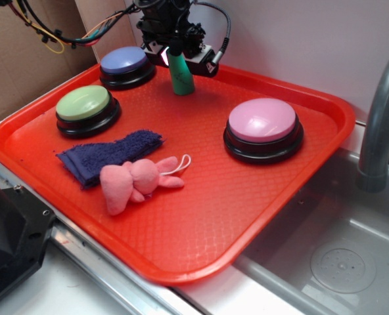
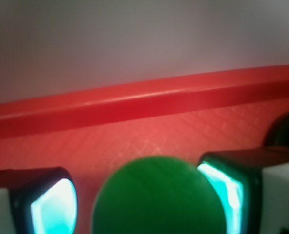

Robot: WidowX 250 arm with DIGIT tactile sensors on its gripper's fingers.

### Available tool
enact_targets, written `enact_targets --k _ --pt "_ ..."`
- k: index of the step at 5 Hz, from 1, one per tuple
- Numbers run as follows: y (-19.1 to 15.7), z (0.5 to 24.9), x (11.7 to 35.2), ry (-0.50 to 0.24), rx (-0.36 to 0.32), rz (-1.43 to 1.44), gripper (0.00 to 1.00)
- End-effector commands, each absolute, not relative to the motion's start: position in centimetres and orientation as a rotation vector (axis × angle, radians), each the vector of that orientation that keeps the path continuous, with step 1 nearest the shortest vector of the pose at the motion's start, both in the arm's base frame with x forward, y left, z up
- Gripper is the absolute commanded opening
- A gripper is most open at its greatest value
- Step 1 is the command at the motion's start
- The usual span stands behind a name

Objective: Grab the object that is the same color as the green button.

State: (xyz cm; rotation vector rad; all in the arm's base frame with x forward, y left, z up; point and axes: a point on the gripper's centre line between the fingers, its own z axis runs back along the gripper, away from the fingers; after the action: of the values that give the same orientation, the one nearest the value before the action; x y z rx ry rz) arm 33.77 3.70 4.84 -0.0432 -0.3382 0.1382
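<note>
The object, a dark-green cylinder (image 1: 181,75), stands slightly tilted at the back of the red tray (image 1: 247,216), between the blue and pink buttons. My gripper (image 1: 171,56) hangs over its top, a finger on each side. In the wrist view the object (image 2: 159,200) fills the space between the fingers: the right fingertip (image 2: 222,187) touches it, while the left fingertip (image 2: 51,207) stands a small gap away. The gripper (image 2: 139,195) is open around it. The green button (image 1: 83,103), pale lime on a black base, sits at the tray's left.
A blue button (image 1: 124,60) stands just left of the cylinder and a pink button (image 1: 262,121) to the right. A dark blue cloth (image 1: 109,154) and pink plush toy (image 1: 138,180) lie in front. The tray rim (image 2: 144,102) runs close behind. A sink (image 1: 339,262) and faucet (image 1: 378,118) lie right.
</note>
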Motion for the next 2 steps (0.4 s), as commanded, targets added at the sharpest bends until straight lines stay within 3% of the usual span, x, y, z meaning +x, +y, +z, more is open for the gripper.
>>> enact_targets --k 1,2 --pt "4.9 6.4 32.2 -0.302 0.001 0.138 0.0" --pt "5.1 8.8 30.8 -0.248 0.064 0.139 0.0"
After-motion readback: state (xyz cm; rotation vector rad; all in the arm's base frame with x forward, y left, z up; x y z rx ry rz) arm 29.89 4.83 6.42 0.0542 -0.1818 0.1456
